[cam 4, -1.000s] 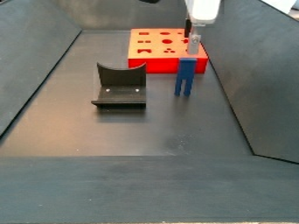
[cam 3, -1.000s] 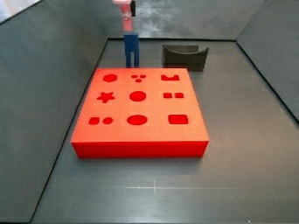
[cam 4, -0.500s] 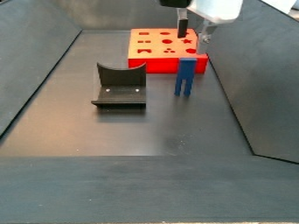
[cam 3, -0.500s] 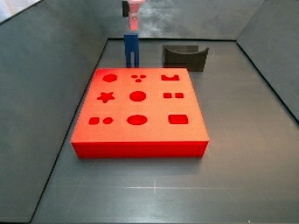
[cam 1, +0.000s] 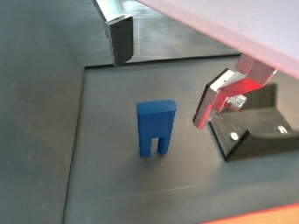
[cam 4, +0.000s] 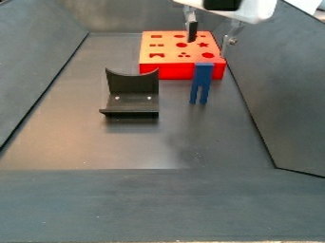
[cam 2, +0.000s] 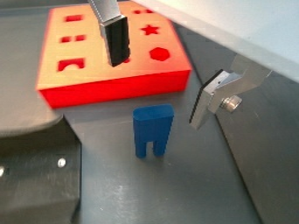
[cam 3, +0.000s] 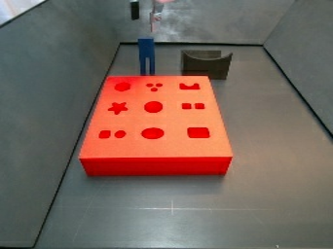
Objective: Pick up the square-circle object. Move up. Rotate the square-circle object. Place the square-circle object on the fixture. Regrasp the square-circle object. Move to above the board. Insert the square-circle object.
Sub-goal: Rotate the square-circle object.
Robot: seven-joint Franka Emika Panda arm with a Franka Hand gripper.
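- in a wrist view we see the square-circle object (cam 1: 156, 128) standing upright on the dark floor, prongs down, with the gripper (cam 1: 170, 70) above it, its fingers (cam 1: 121, 39) spread wide apart and holding nothing; the fixture (cam 1: 260, 133) sits just beside the blue piece.
- in a wrist view the blue piece (cam 2: 152, 131) stands free in front of the board (cam 2: 111, 54), right of the fixture (cam 2: 35, 166), while the gripper (cam 2: 163, 66) hangs open over it.
- in a side view the blue piece (cam 3: 146, 54) stands just beyond the board's (cam 3: 156, 122) far edge, left of the fixture (cam 3: 207, 62), with the gripper (cam 3: 146, 9) above it and clear of it.
- in a side view the blue piece (cam 4: 200, 84) stands on the near side of the board (cam 4: 181, 53), right of the fixture (cam 4: 131, 93); the gripper (cam 4: 211, 27) is high above, open.
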